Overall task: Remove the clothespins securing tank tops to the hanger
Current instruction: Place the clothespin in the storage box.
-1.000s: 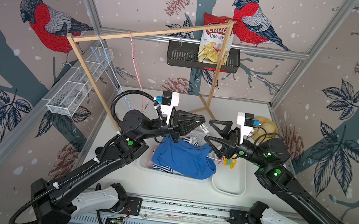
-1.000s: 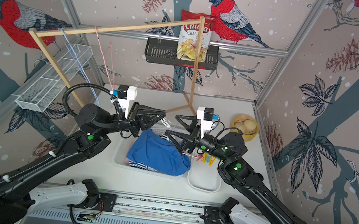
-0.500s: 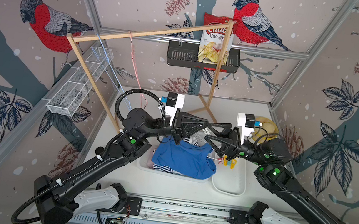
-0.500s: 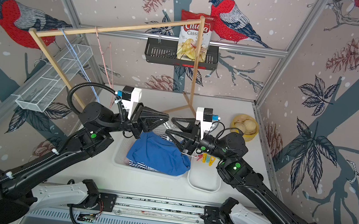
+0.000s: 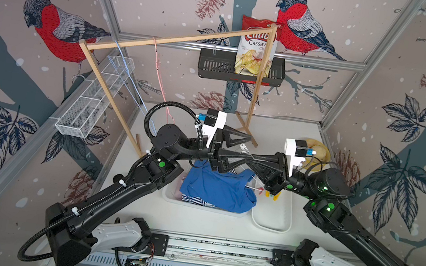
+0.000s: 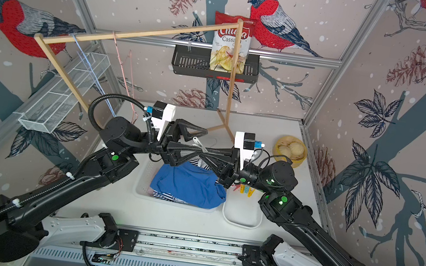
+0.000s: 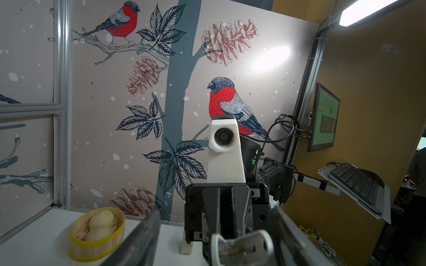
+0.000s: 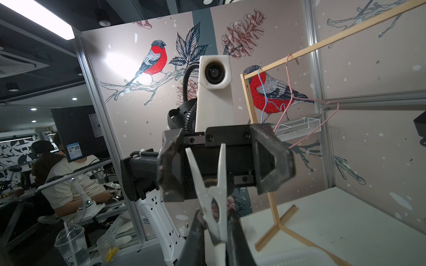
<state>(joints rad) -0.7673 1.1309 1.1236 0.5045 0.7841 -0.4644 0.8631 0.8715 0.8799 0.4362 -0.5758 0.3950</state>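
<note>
Clothespin (image 8: 216, 195) looks light, stiff, springy; right pincer (image 8: 215, 217) grips its clamping end, left pincer (image 8: 221, 165) stands open.

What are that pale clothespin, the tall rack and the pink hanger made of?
The clothespin looks like moulded plastic: pale grey-white, smooth and matt. The rack is bare light wood, made of thin square sticks, apparently unpainted. The pink hanger is thin wire, twisted at the neck, probably with a pink coating.
</note>
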